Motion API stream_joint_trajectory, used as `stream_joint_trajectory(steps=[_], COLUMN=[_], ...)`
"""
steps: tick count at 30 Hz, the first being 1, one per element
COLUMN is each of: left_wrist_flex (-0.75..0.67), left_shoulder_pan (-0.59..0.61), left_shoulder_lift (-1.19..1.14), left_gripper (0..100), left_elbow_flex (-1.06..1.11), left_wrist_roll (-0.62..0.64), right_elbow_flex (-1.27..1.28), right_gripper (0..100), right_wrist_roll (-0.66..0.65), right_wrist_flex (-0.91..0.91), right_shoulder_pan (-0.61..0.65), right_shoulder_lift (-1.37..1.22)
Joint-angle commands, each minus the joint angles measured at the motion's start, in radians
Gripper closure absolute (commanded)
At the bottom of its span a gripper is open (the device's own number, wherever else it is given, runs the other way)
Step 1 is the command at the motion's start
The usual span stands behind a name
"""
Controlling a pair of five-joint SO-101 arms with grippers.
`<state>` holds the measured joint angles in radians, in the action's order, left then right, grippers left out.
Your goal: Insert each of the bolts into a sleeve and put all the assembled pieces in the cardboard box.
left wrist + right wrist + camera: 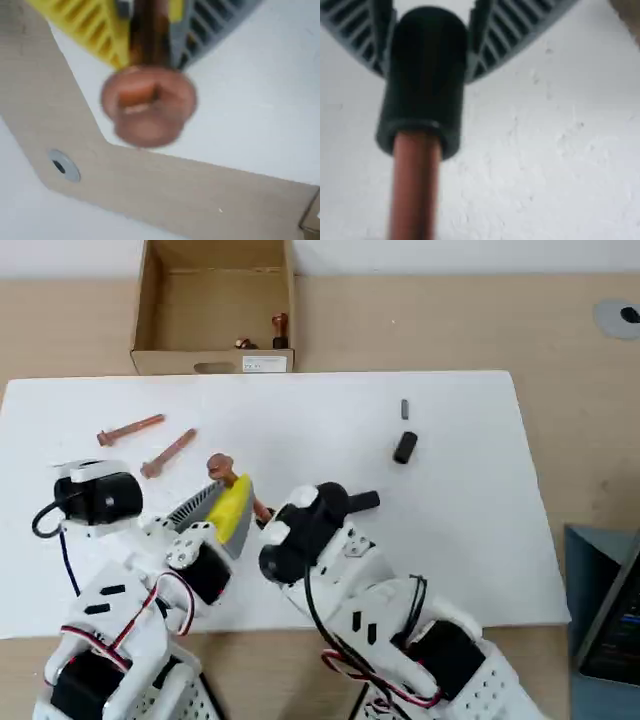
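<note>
Cardboard box (180,362) at the top of the high view, left of centre, standing past the far edge of the white sheet (470,540); two copper pieces (278,330) lie in its right-hand corner. Left gripper (228,485), lower left of centre, is clamped on the shank of a copper bolt (147,107) just behind the head, which sticks out above the jaw tips. Right gripper (427,30) is closed around a black sleeve (422,85); the bolt's shank enters the sleeve mouth, and how deep it sits cannot be told. Two loose bolts (130,429) and (168,453) lie at the sheet's upper left, well apart from a spare sleeve (405,447) at upper right, with a small grey piece (404,409) just above it.

Judged step: mating bolt and sleeve between the two arms. Hazards: a slight tilt between the axes could jam the shank at the mouth; push against such a jam could slide the bolt back through the jaws; early release on either side would drop a half-seated pair onto the sheet
</note>
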<state>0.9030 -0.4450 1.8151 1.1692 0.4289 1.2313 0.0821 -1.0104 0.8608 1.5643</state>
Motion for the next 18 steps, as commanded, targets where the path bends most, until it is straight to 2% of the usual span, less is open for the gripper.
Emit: stream_joint_trajectory(steps=[1, 4, 11, 18], left_wrist_flex=[-0.018, -0.006, 0.103, 0.101], left_shoulder_pan=[-0.006, -0.014, -0.176, -0.183], left_shoulder_lift=[0.007, 0.007, 0.005, 0.004], left_gripper=[100, 100, 100, 99], left_elbow_flex=[-0.003, 0.008, 0.011, 0.012], left_wrist_roll=[0.003, 0.000, -0.003, -0.029], right_elbow_flex=[-0.004, -0.004, -0.004, -0.004], right_gripper=[98.9, 98.9, 98.9, 98.9], right_wrist_roll=[-0.026, -0.048, -0.107, -0.112], right_wrist_flex=[0.034, 0.034, 0.077, 0.081], right_shoulder_pan=[0.013, 0.013, 0.013, 0.010], right_shoulder_lift=[0.013, 0.013, 0.013, 0.013])
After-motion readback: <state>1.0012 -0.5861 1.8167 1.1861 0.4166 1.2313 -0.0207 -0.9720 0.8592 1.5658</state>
